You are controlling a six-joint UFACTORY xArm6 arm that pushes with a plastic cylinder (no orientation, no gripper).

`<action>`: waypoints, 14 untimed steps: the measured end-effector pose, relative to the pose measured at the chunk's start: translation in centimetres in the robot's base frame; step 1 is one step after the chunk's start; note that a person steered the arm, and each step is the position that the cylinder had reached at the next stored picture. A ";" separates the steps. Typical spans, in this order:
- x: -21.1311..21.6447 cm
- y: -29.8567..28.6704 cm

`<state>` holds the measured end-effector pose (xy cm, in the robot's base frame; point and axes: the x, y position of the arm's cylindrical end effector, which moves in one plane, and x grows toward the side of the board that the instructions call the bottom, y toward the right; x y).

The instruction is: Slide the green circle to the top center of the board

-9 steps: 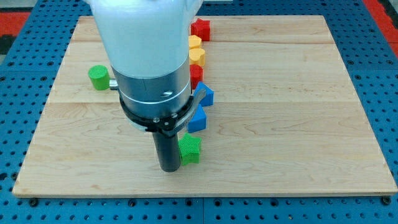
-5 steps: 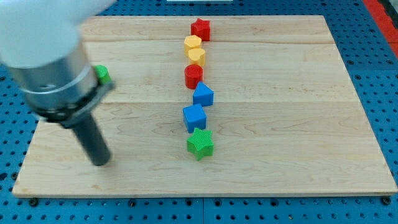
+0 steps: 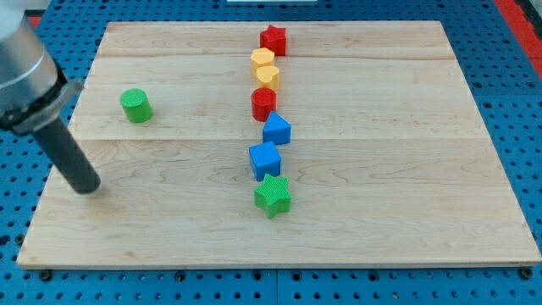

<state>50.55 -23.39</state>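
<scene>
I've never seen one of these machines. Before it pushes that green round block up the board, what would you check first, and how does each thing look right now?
1. Small green circle block in plain sight, nothing covering it: ok.
2. My tip touching the green circle: not ok; it sits apart, toward the view's bottom left of it.
3. Tip on the pale wooden board: ok, near its left edge.
4. Path from the circle to the top centre free of blocks: ok until the end, where the red star block stands.
5. Column of blocks, down to the green star block, away from my tip: ok.

Green circle (image 3: 135,106), pale wooden board (image 3: 381,169)
</scene>
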 end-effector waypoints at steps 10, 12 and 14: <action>-26.1 9.5; -22.8 4.2; -26.8 4.7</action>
<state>23.79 -18.69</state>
